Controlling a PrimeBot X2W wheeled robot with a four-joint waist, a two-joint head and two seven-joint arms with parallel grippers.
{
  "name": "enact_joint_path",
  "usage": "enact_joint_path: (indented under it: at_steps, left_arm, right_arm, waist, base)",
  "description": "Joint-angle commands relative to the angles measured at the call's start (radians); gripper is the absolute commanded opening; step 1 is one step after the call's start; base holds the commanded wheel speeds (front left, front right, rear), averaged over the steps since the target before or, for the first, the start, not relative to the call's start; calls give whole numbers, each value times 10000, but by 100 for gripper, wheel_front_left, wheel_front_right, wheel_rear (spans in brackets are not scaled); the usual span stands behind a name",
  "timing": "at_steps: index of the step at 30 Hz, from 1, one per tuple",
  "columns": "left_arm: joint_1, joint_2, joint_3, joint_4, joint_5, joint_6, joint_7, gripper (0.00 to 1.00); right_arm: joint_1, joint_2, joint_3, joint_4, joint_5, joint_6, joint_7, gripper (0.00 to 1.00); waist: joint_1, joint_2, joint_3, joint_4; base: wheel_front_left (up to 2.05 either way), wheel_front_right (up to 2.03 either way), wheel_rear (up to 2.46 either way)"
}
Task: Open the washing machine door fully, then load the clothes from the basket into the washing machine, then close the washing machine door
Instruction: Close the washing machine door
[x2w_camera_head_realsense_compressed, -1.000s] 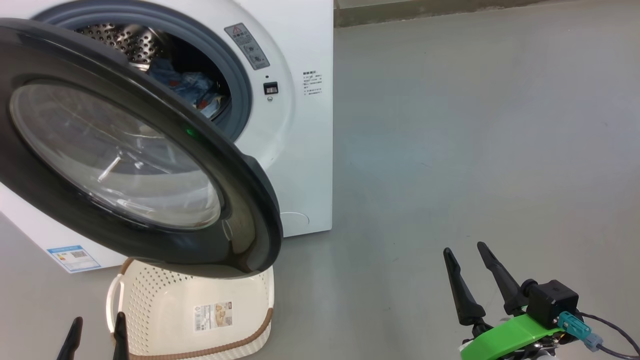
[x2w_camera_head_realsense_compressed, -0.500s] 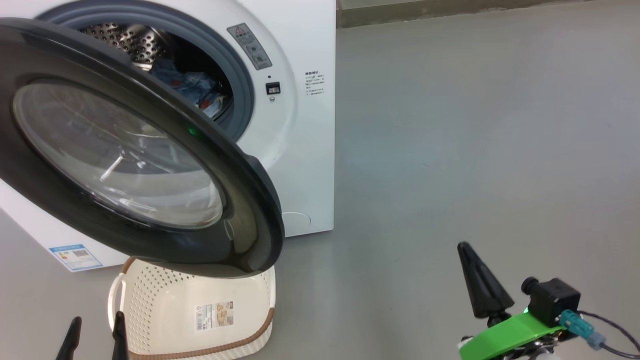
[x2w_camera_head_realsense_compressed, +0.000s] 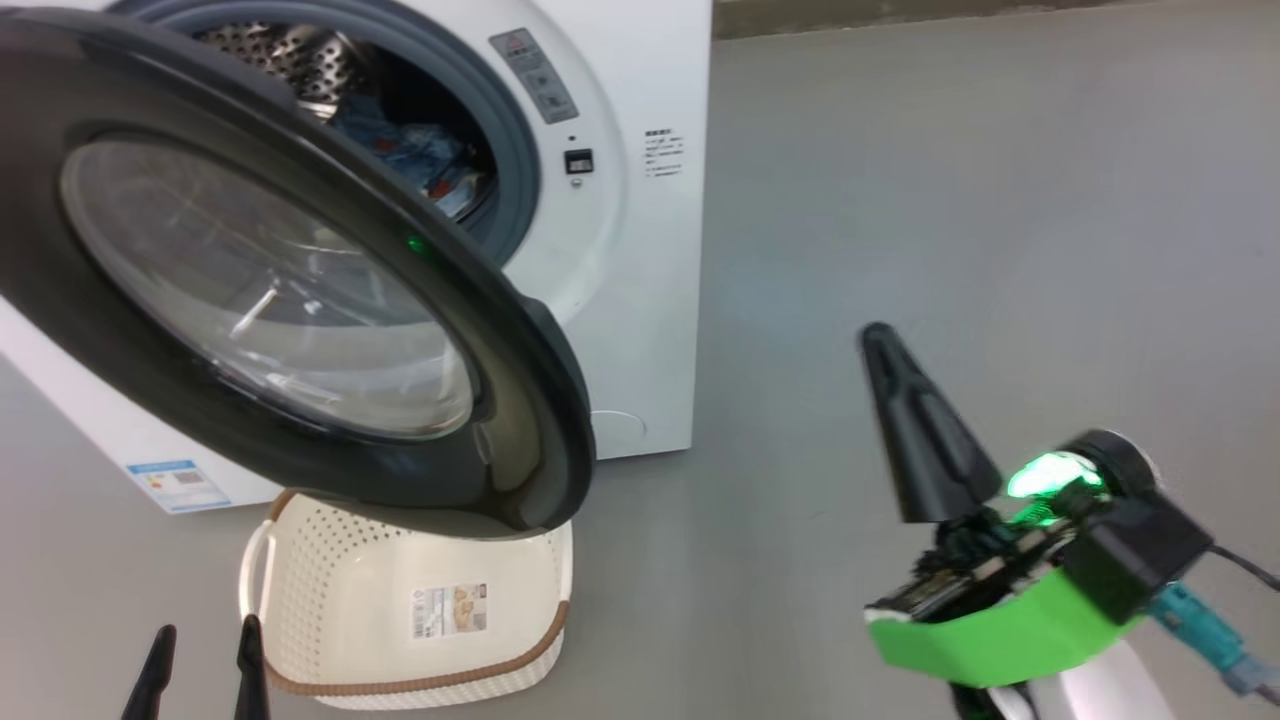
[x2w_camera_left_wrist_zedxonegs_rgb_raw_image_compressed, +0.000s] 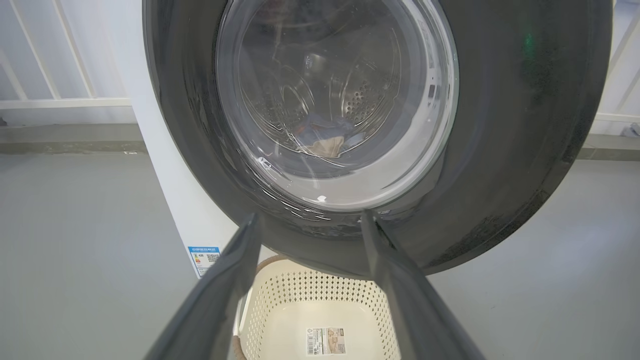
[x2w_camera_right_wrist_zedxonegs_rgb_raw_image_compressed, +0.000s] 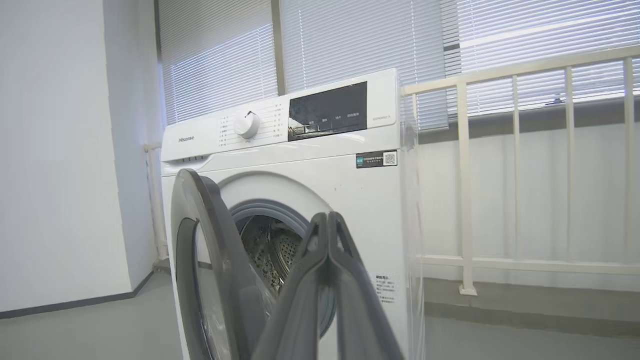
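Grey floor (x2w_camera_head_realsense_compressed: 950, 200) is bearing the washing machine (x2w_camera_head_realsense_compressed: 640, 300), the washing machine door (x2w_camera_head_realsense_compressed: 500, 330) standing open over the empty basket (x2w_camera_head_realsense_compressed: 330, 560), the clothes (x2w_camera_head_realsense_compressed: 420, 155) lying in the drum (x2w_camera_head_realsense_compressed: 290, 60). The right end effector (x2w_camera_head_realsense_compressed: 880, 345), pressed together and empty, is hovering beside the door; the left end effector (x2w_camera_head_realsense_compressed: 205, 640) is hanging spread. Pushing the door's free edge squarely should latch it.

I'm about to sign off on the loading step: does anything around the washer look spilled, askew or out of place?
Nothing stands out. The clothes lie inside the washing machine, and none are on the floor. The basket stands upright and empty, its far end under the open washing machine door. No damage shows.
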Motion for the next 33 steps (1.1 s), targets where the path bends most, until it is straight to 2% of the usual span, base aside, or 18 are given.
enact_joint_path:
  at_steps: [1, 8, 13, 22, 28, 33]
  left_arm:
    - [-490, 109, 277, -202, -100, -31, -80, 100]
    - [-588, 80, 2, -136, -219, -31, -80, 100]
    - [-690, 52, -124, -115, -288, -31, -80, 100]
    - [-1016, 53, -431, -85, -521, -31, -80, 100]
    - [-1363, 120, -683, -124, -732, -31, -80, 100]
    - [-1770, 180, -892, -183, -943, -31, -80, 100]
  right_arm:
    - [-437, 57, 527, -376, -233, 27, -48, 0]
    - [-1339, 57, 2271, -268, -786, 27, -48, 0]
    - [-1768, 10, 3219, 556, -781, 27, -48, 0]
    - [-2740, -205, 4727, 3277, 231, 27, 36, 0]
    - [-3310, -145, 5171, 4634, 772, 27, 322, 0]
    - [-3676, -53, 5071, 5531, 852, 27, 370, 0]
  waist:
    - [0, 0, 38, 208]
    - [0, 0, 175, 814]
    - [0, 0, 302, 1203]
    - [0, 0, 822, 2027]
    - [0, 0, 1412, 2455]
    - [0, 0, 2007, 2707]
  base:
    - [0, 0, 0]
    - [0, 0, 0]
    - [0, 0, 0]
    - [0, 0, 0]
    - [0, 0, 0]
    - [0, 0, 0]
